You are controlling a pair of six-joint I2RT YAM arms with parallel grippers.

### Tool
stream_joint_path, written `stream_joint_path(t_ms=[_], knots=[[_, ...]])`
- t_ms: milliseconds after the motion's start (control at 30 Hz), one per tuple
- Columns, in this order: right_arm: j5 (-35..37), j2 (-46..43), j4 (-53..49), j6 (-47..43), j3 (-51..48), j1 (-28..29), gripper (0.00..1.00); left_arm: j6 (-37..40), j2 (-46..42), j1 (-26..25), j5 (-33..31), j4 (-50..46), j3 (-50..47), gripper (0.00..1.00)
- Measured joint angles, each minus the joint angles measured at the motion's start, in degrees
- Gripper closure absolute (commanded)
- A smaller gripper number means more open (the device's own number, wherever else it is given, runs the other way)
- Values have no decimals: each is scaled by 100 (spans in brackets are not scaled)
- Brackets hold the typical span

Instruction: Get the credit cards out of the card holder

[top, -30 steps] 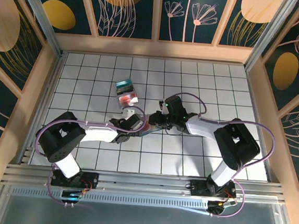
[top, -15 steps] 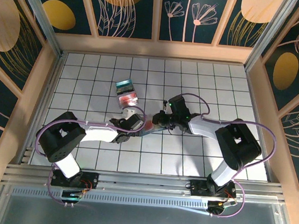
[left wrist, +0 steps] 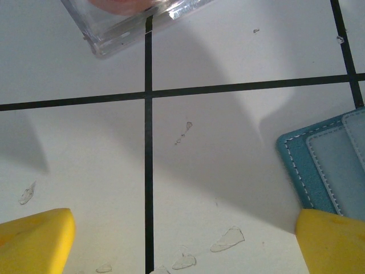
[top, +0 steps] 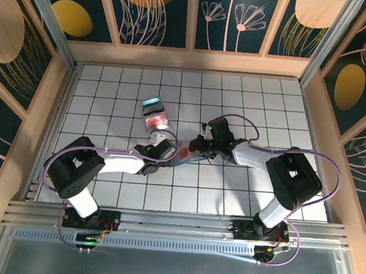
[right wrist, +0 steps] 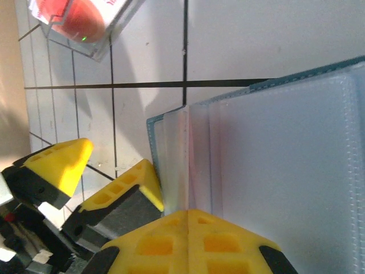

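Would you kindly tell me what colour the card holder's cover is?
The card holder is teal with white stitching, clearest in the left wrist view.

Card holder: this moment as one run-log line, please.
card holder: open | right gripper: shut on its pocket edge | left gripper: open, beside it | credit cards: none seen lying apart

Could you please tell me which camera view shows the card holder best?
Right wrist: the card holder lies open close up, pockets visible. Left wrist catches one teal corner; from above it is tiny, mostly under the arms.
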Motion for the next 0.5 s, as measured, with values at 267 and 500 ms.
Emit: stream_joint_path(t_ms=[267,500], knots=[[184,0,-256,-111,2,4,98,109,-284,0,24,-332,101,1],[219,0,-273,-125,2,39,98,254,-498,0,44,-225,358,1]])
